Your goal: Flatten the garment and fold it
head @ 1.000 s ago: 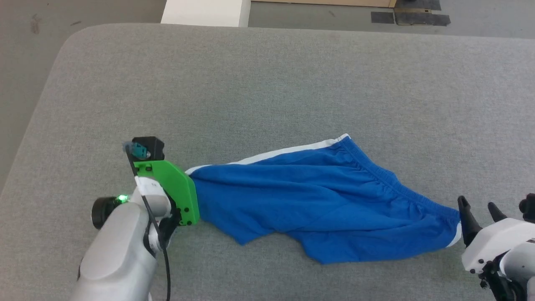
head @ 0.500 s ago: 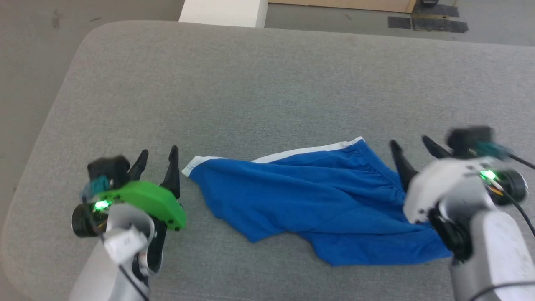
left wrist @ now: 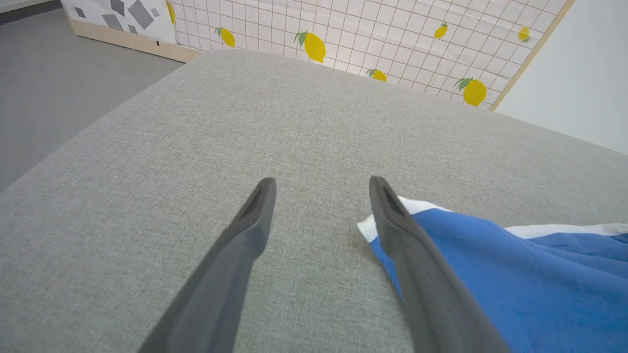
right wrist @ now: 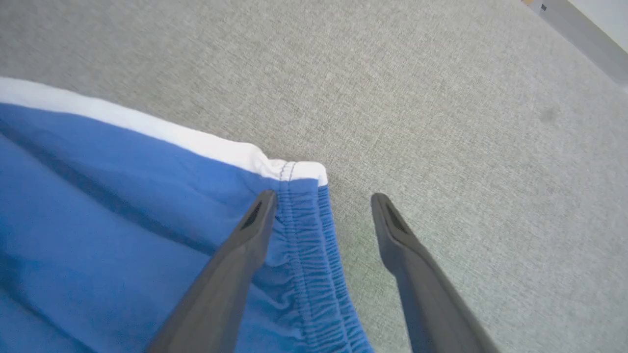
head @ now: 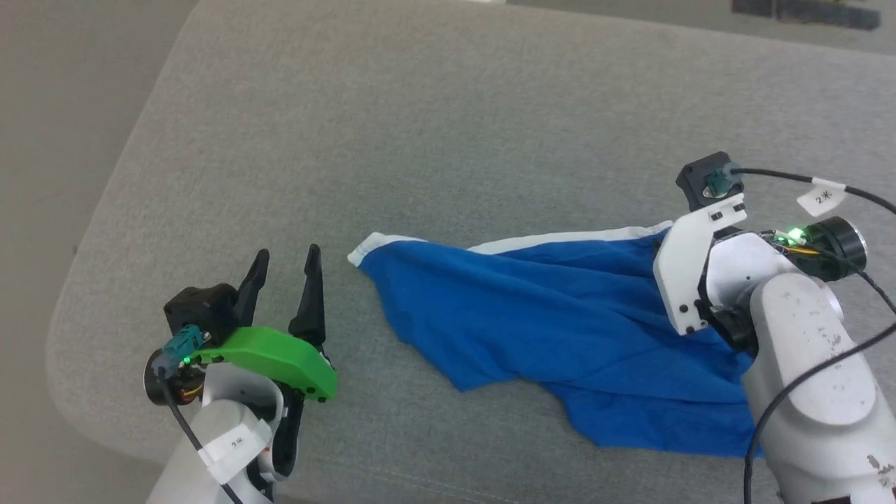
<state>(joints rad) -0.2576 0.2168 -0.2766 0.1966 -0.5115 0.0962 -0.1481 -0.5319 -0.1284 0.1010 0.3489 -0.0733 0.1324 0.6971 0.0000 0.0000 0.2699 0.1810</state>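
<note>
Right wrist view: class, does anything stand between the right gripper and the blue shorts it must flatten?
Nothing visible does. The open right gripper hangs right over the gathered waistband corner of the blue shorts, one finger above the fabric, the other above the bare grey cushion.

Laid out left to right on a grey woven cushion surface (head: 448,140): bright royal-blue soft-fabric shorts (head: 546,322), limp and creased, not yet folded. Narrow white strip running along the far edge, ending at the left in a white-tipped corner and at the right beside a gathered, stitched blue elastic band. Widest towards the right, with an uneven near edge stepping down to a blunt lobe at the near right and shallow diagonal wrinkles across the middle.
</note>
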